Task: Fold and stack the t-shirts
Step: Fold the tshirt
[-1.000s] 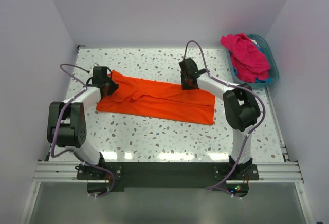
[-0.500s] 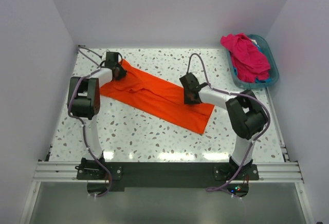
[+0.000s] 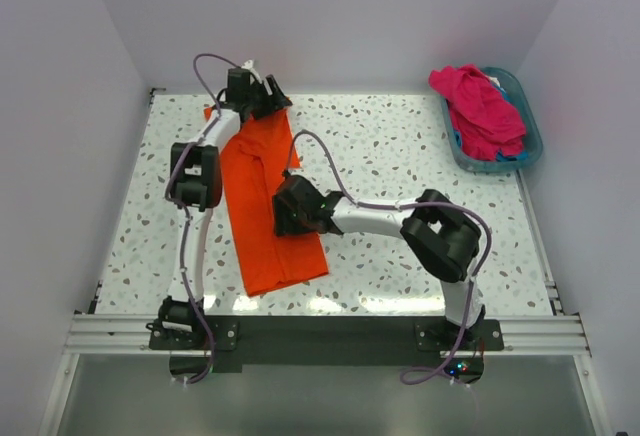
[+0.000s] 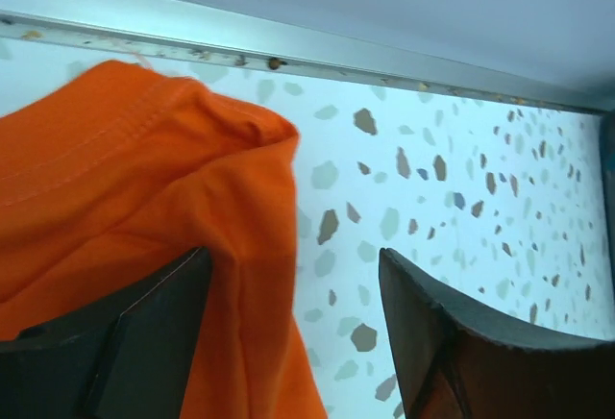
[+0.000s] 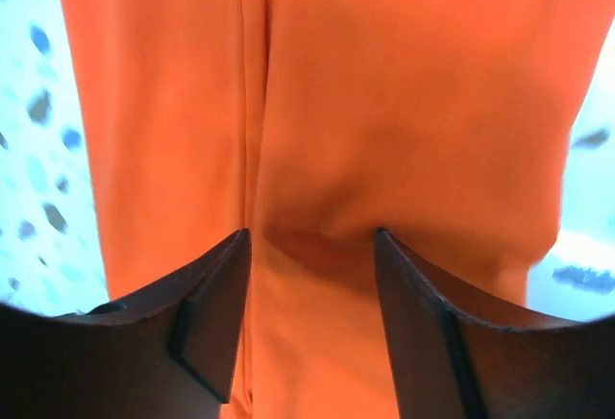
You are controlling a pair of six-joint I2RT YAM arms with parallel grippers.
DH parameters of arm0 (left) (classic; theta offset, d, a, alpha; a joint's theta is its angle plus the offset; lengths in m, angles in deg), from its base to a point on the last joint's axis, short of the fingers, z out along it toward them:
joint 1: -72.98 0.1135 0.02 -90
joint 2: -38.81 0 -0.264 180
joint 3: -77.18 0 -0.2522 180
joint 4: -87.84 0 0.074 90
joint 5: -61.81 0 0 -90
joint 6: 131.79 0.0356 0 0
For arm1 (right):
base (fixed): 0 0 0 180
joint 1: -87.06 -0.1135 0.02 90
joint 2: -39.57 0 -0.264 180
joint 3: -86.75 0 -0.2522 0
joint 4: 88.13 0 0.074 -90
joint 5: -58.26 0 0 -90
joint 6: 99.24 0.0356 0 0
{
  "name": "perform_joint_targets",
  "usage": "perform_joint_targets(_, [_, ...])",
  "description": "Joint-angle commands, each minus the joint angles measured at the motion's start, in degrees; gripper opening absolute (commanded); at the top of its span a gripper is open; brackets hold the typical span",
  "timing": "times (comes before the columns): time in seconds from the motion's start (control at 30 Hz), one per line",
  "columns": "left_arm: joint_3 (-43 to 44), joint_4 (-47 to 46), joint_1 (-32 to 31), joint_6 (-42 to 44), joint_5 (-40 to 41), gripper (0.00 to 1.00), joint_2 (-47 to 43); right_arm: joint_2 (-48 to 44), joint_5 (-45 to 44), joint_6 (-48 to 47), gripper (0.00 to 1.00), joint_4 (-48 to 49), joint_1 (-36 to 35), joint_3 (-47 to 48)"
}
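Observation:
The orange t-shirt [image 3: 262, 206] lies folded into a long strip on the left of the table, running from the back edge toward the front. My left gripper [image 3: 262, 92] is at the strip's far end by the back rail. In the left wrist view it [image 4: 293, 256] stands open, with the shirt's corner [image 4: 144, 179] lying loose beside the left finger. My right gripper [image 3: 287, 206] hovers over the strip's right edge. It [image 5: 309, 234] is open too, over a small pucker in the orange cloth [image 5: 384, 83]. A magenta-pink t-shirt [image 3: 480, 106] is heaped on blue fabric [image 3: 512, 157] in the basket.
The teal basket [image 3: 533, 134] stands at the back right corner. A metal rail [image 4: 288, 49] borders the table's far edge just beyond the left gripper. The right arm [image 3: 380, 218] stretches across the table's middle. Walls close in on both sides.
The orange shirt has swung from lying across the table to lying front to back on the left. Both grippers have opened and let go of it.

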Motion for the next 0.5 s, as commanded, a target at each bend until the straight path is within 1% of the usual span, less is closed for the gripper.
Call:
perform_joint_targets(0.0, [2.26,-6.08,0.45,-0.56,-8.82,0.76,-3.59,-1.18,0.59,-1.01,0.61,-2.26,3.2,5.14])
perform_joint_targets(0.07, [0.76,-8.29,0.55,-1.17,-9.53,0.78,-6.58,-2.68,-0.28,-2.41,0.64,-2.35,3.99,4.88])
perform_joint_targets(0.1, [-0.99,-8.29,0.72,-1.18,-9.36,0.79,-10.17,-3.3,-0.81,-4.25,0.64,-3.13,4.17,4.88])
perform_joint_targets(0.13, [-2.66,-10.99,0.72,-1.35,-8.92,0.8,-12.2,-4.52,-1.34,-5.05,0.65,-3.66,4.52,4.88])
perform_joint_targets(0.17, [-6.68,-11.71,0.72,-1.27,-8.31,0.8,-14.57,-5.06,-0.91,-5.75,0.65,-4.02,5.39,4.71])
perform_joint_targets(0.2, [-9.07,-11.98,0.72,-1.27,-7.17,0.8,-19.56,-5.59,-0.56,-7.07,0.65,-4.98,5.84,4.36])
perform_joint_targets(0.23, [-11.79,-11.72,0.72,-1.53,-4.29,0.8,-22.39,-6.98,-0.55,-7.69,0.65,-5.25,6.28,4.0])
perform_joint_targets(0.27, [-18.17,-11.11,0.72,-2.75,-2.0,0.78,-25.46,-7.78,-1.08,-8.57,0.65,-5.77,6.8,3.48])
perform_joint_targets(0.3, [-22.15,-10.58,0.63,-3.46,0.29,0.77,-32.02,-8.74,-1.17,-9.01,0.65,-7.0,7.07,2.95])
perform_joint_targets(0.33, [-26.45,-9.79,0.63,-4.16,4.75,0.75,-35.74,-9.71,-1.43,-9.45,0.65,-7.27,7.33,1.12])
perform_joint_targets(0.37, [-31.02,-9.26,0.46,-6.25,7.49,0.74,-39.35,-11.98,-1.87,-9.71,0.65,-7.45,7.42,-0.12])
perform_joint_targets(0.4, [-40.29,-7.26,0.2,-7.32,10.04,0.7,-46.95,-12.96,-1.61,-10.15,0.65,-7.8,7.34,-1.26])
perform_joint_targets(0.43, [-45.25,-5.76,-0.07,-8.29,14.16,0.67,-51.03,-13.84,-0.83,-10.5,0.64,-7.89,7.34,-3.45])
perform_joint_targets(0.47, [-55.31,-5.57,-0.5,-9.95,16.2,0.62,-55.16,-15.24,-0.38,-10.6,0.64,-7.8,7.34,-4.6])
